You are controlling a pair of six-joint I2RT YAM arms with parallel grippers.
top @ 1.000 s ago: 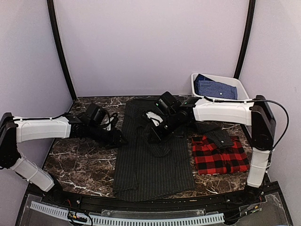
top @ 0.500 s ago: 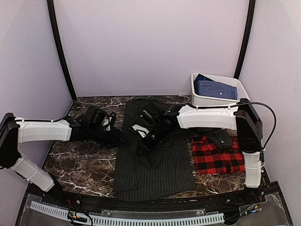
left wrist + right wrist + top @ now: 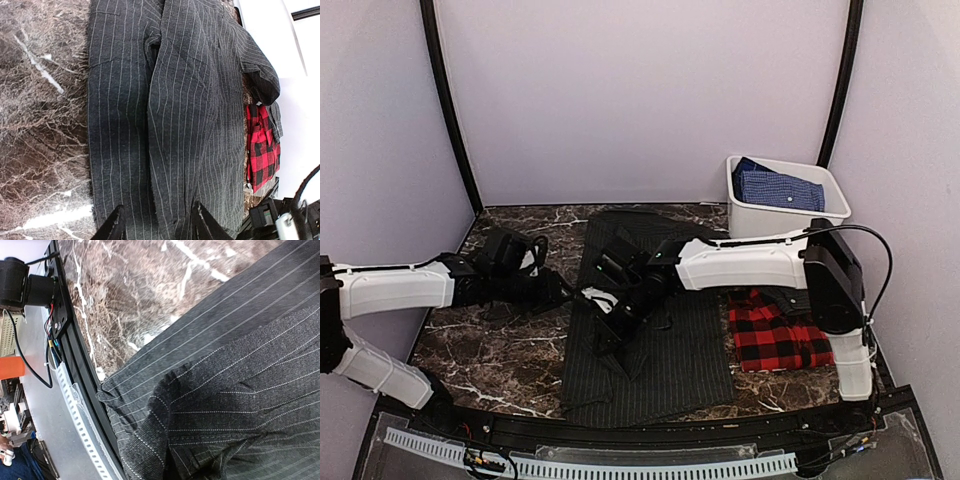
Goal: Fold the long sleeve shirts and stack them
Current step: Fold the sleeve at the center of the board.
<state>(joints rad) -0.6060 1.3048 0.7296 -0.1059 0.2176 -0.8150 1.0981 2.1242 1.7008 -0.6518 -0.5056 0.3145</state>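
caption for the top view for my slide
Right tool pinching a fold of the pinstriped shirt, folded plaid shirt beside it

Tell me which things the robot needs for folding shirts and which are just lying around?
For the job:
pinstripe shirt
plaid shirt

Just lying about:
bin
blue cloth in the bin

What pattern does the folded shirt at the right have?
The plaid shirt is red-and-black checked, which shows best in the top external view.
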